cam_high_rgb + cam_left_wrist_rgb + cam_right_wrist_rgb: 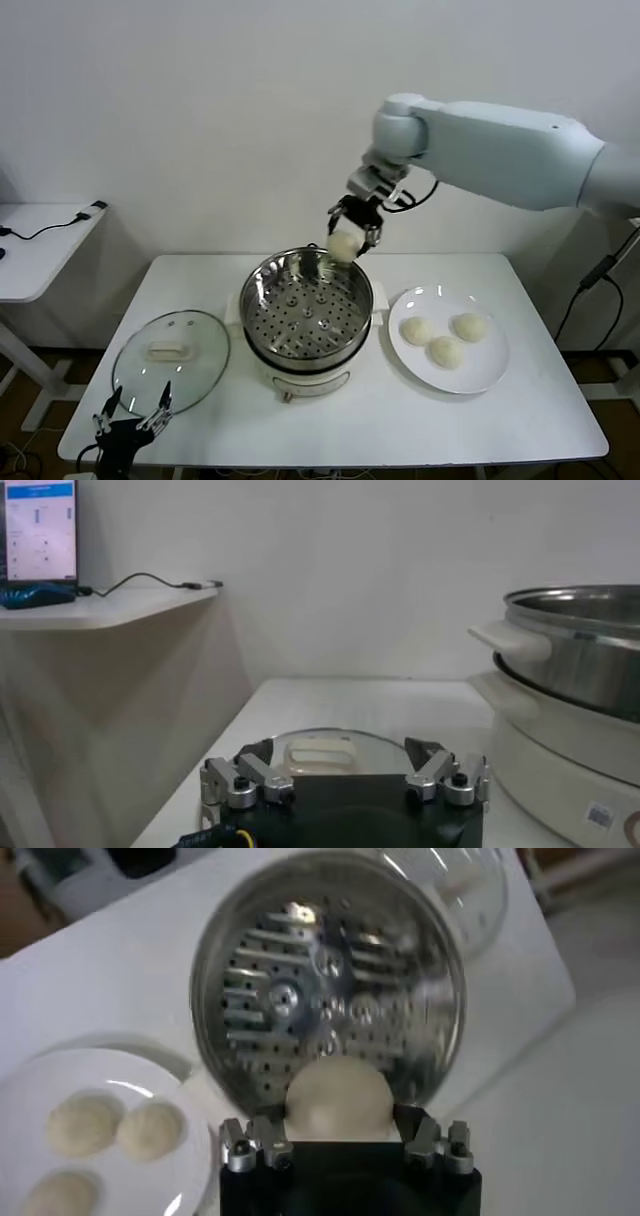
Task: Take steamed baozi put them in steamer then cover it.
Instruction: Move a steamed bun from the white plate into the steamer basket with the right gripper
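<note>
My right gripper [350, 236] hangs above the back right rim of the steamer [306, 312], shut on a cream-white baozi [343, 246]. In the right wrist view that baozi [337, 1098] sits between the jaws over the perforated tray [320, 998]. Three more baozi [443, 337] lie on the white plate [488, 375] to the steamer's right. The glass cover [170, 358] with its cream handle lies flat on the table to the steamer's left. My left gripper [133, 412] is open at the table's front left edge, just in front of the cover [325, 750].
A small white side table [40, 240] with a cable stands at the far left, and a phone screen [40, 535] shows on it. The wall runs close behind the white table [400, 430].
</note>
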Motion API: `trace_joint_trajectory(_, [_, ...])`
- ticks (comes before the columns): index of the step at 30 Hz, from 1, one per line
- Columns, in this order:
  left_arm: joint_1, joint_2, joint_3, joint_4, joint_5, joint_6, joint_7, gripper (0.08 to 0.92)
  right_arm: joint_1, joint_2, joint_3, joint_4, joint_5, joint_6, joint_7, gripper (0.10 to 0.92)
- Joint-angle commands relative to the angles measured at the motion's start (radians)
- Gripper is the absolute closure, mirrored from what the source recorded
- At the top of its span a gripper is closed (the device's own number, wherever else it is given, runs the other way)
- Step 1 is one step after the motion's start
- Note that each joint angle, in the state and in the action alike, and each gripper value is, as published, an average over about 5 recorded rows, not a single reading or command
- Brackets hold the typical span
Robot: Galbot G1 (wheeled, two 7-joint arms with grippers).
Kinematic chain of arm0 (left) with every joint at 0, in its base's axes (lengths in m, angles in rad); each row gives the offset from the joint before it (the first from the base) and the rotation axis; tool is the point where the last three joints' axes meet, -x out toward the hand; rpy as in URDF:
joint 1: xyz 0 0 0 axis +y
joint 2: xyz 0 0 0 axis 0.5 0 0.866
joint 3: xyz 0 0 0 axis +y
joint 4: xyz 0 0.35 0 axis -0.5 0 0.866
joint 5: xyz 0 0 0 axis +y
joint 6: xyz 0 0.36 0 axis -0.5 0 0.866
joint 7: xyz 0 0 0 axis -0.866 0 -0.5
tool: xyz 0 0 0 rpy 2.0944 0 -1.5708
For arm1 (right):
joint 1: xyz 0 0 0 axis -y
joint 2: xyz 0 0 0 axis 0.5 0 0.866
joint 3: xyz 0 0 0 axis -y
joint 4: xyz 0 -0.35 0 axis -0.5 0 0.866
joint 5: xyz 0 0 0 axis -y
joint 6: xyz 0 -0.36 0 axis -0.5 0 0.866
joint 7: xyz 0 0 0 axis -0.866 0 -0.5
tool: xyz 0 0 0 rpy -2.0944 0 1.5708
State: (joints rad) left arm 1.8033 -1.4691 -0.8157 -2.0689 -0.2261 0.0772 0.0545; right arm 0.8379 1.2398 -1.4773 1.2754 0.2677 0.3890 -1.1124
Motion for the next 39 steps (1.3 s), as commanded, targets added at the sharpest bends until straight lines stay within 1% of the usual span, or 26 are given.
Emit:
trace_joint_trajectory(1, [0.006, 0.002, 0.000, -0.004, 0.003, -0.002, -0.001, 0.177, -0.105, 0.102, -0.001, -0.033, -0.314, 0.245, 0.052, 0.304])
trace_joint_trajectory(4, [0.010, 0.001, 0.000, -0.001, 0.005, -0.006, -0.002, 0.177, -0.182, 0.124, 0.022, -0.149, -0.391, 0.268, 0.084, 0.304])
trace_joint_trajectory(6, [0.011, 0.000, 0.000, 0.000, 0.005, -0.007, -0.002, 0.177, -0.223, 0.139, 0.036, -0.209, -0.411, 0.270, 0.101, 0.304])
trace_joint_trajectory(19, [0.010, -0.001, -0.003, 0.002, 0.002, -0.011, -0.004, 0.177, -0.401, 0.252, 0.108, -0.487, -0.496, 0.281, 0.209, 0.304])
trace_joint_trajectory(24, [0.007, -0.001, -0.004, 0.002, 0.002, -0.011, -0.005, 0.177, -0.420, 0.298, 0.122, -0.556, -0.493, 0.293, 0.214, 0.296])
trace_joint_trajectory(27, [0.008, 0.000, -0.004, 0.000, 0.001, -0.011, -0.005, 0.177, -0.408, 0.308, 0.118, -0.563, -0.475, 0.306, 0.212, 0.249])
trace_joint_trajectory(30, [0.009, 0.000, -0.005, -0.005, 0.000, -0.010, -0.005, 0.177, -0.357, 0.293, 0.102, -0.529, -0.404, 0.323, 0.195, 0.210])
trace_joint_trajectory(34, [0.011, 0.000, -0.005, -0.018, 0.000, -0.006, -0.004, 0.177, -0.196, 0.233, 0.048, -0.417, -0.201, 0.327, 0.122, 0.203])
trace_joint_trajectory(37, [0.014, -0.003, -0.003, -0.025, 0.001, -0.004, -0.004, 0.177, -0.020, 0.161, -0.053, -0.306, 0.063, 0.275, 0.034, 0.203])
trace_joint_trajectory(39, [0.016, -0.004, -0.002, -0.029, 0.000, -0.004, -0.004, 0.177, 0.102, 0.079, -0.156, -0.213, 0.281, 0.164, -0.039, 0.203])
